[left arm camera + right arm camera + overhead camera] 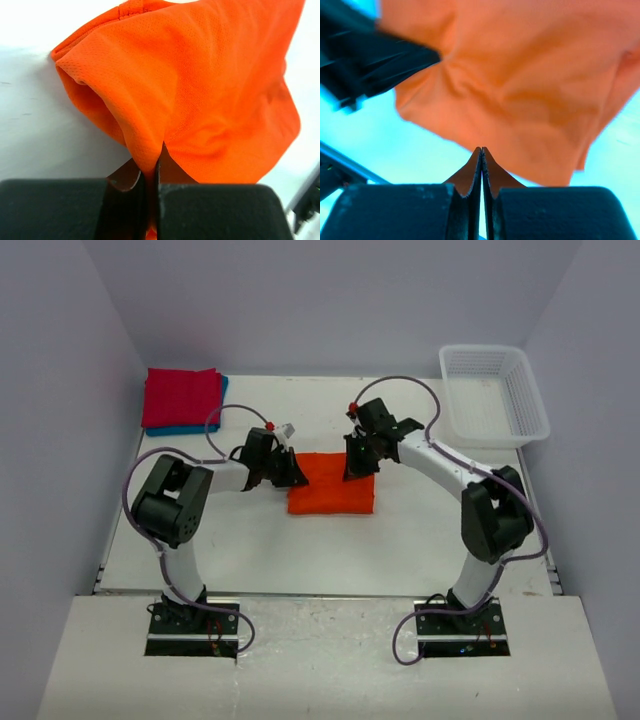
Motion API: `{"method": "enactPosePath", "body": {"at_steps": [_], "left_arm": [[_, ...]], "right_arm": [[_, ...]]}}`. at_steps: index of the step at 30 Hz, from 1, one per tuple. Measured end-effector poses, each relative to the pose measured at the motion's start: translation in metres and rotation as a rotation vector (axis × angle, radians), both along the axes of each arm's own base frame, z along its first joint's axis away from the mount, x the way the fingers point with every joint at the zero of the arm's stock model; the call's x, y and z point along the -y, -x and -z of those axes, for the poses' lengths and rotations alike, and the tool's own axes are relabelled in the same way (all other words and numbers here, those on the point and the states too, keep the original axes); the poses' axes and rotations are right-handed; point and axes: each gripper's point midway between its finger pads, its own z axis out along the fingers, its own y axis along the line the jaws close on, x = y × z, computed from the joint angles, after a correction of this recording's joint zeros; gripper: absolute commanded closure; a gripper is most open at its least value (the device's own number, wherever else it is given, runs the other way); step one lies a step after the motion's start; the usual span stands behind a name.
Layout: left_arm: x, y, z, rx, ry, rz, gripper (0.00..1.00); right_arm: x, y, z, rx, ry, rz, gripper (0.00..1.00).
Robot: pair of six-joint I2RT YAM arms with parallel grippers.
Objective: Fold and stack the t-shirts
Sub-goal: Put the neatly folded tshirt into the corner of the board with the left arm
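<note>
- My left gripper (152, 167) was clamped on a raised fold of the soft, bright orange t-shirt (210, 90); cloth ran straight down between the jaws.
- My right gripper (481, 150) was fully closed, tips raised above the same cloth. I could not tell whether any fabric was caught between them.
- The orange t-shirt lay mid-table between my two arms as a compact rectangle on the white table (250, 550), its left edge lifted where I pinched it.
- Done, by my reading: a folded crimson red t-shirt (181, 398) sat on a folded blue t-shirt (190, 429) at the far left corner, only blue edges showing.
- Left to do: finish the fold on the orange t-shirt if one remained, then carry it to that pile as the third layer.
- The white plastic mesh basket (493, 393) stood at the far right, well apart.
</note>
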Motion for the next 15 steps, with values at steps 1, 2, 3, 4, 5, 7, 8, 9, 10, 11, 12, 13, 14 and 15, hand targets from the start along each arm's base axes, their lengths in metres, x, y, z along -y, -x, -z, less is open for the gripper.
{"method": "enactPosePath", "body": {"at_steps": [1, 2, 3, 4, 5, 7, 8, 9, 10, 11, 12, 13, 14, 15], "left_arm": [[-0.004, -0.003, -0.001, 0.007, -0.032, -0.009, 1.0], [-0.008, -0.007, -0.002, 0.015, -0.065, -0.019, 1.0], [-0.013, -0.01, -0.003, 0.021, -0.093, -0.028, 1.0], [-0.017, -0.013, -0.003, 0.023, -0.124, -0.036, 1.0], [-0.022, -0.017, -0.005, 0.03, -0.158, -0.045, 1.0], [-0.032, -0.026, -0.008, 0.043, -0.229, -0.062, 1.0], [-0.037, -0.033, -0.012, 0.058, -0.269, -0.072, 1.0], [-0.043, -0.04, -0.018, 0.076, -0.309, -0.085, 1.0], [-0.048, -0.048, -0.024, 0.096, -0.346, -0.098, 1.0], [-0.055, -0.056, -0.031, 0.123, -0.387, -0.113, 1.0], [-0.06, -0.065, -0.038, 0.148, -0.423, -0.128, 1.0], [-0.067, -0.074, -0.047, 0.181, -0.464, -0.144, 1.0], [-0.074, -0.084, -0.056, 0.213, -0.505, -0.163, 1.0], [-0.081, -0.092, -0.065, 0.242, -0.539, -0.183, 1.0]], "right_arm": [[0.0, 0.0, -0.014, 0.036, -0.01, -0.002, 1.0], [0.0, -0.001, -0.029, 0.079, -0.019, -0.003, 1.0], [-0.001, 0.001, -0.043, 0.114, -0.034, -0.007, 1.0], [-0.001, 0.002, -0.057, 0.149, -0.045, -0.009, 1.0], [-0.001, 0.005, -0.071, 0.182, -0.056, -0.011, 1.0], [-0.001, 0.011, -0.094, 0.235, -0.079, -0.017, 1.0], [-0.001, 0.016, -0.104, 0.262, -0.086, -0.019, 1.0], [-0.001, 0.024, -0.113, 0.285, -0.096, -0.027, 1.0], [-0.002, 0.031, -0.117, 0.297, -0.103, -0.036, 1.0], [-0.003, 0.042, -0.12, 0.308, -0.107, -0.05, 1.0], [-0.004, 0.053, -0.12, 0.308, -0.108, -0.069, 1.0], [-0.008, 0.068, -0.118, 0.305, -0.108, -0.096, 1.0], [-0.013, 0.082, -0.114, 0.296, -0.109, -0.126, 1.0], [-0.018, 0.099, -0.107, 0.28, -0.104, -0.166, 1.0]]}}
